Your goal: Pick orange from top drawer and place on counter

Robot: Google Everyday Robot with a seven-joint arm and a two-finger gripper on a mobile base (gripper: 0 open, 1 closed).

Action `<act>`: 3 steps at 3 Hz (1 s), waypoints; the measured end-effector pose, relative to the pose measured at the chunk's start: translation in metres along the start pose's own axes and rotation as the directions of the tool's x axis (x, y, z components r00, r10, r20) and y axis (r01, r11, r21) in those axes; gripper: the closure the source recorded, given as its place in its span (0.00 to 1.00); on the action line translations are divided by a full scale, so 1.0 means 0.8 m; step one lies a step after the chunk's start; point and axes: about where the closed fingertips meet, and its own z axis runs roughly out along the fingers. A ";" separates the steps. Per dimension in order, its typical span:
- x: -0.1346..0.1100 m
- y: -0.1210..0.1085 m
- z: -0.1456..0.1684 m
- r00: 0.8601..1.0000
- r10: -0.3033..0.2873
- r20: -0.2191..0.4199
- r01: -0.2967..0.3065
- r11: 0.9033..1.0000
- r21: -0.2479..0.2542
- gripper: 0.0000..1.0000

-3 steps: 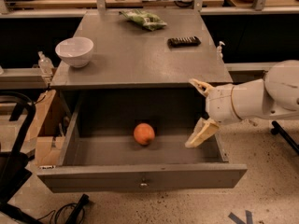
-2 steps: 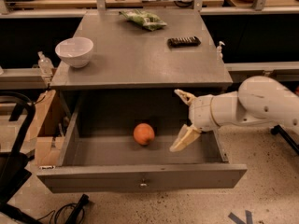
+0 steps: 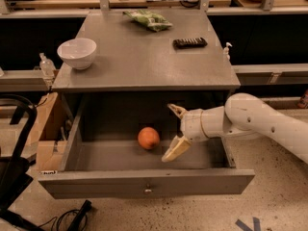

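The orange (image 3: 148, 138) lies on the floor of the open top drawer (image 3: 144, 186), a little left of its middle. The drawer is pulled out below the grey counter (image 3: 144, 61). My gripper (image 3: 172, 130) reaches in from the right, over the drawer, just right of the orange and apart from it. Its two tan fingers (image 3: 175, 149) are spread wide, one high and one low, with nothing between them.
A white bowl (image 3: 77, 53) stands on the counter's left side. A green bag (image 3: 148, 19) and a black bar (image 3: 190, 43) lie toward its back. A cardboard box (image 3: 45, 138) and black chair parts (image 3: 17, 153) stand left of the cabinet.
My gripper has moved left across the drawer toward the orange, fingers still spread. The orange has not moved.
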 end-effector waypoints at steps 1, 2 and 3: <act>0.022 0.004 0.051 0.998 0.054 0.022 -0.053 0.998 -0.035 0.00; 0.032 0.007 0.076 0.997 0.077 0.020 -0.075 0.996 -0.053 0.00; 0.033 0.014 0.105 0.996 0.085 0.027 -0.082 0.992 -0.094 0.18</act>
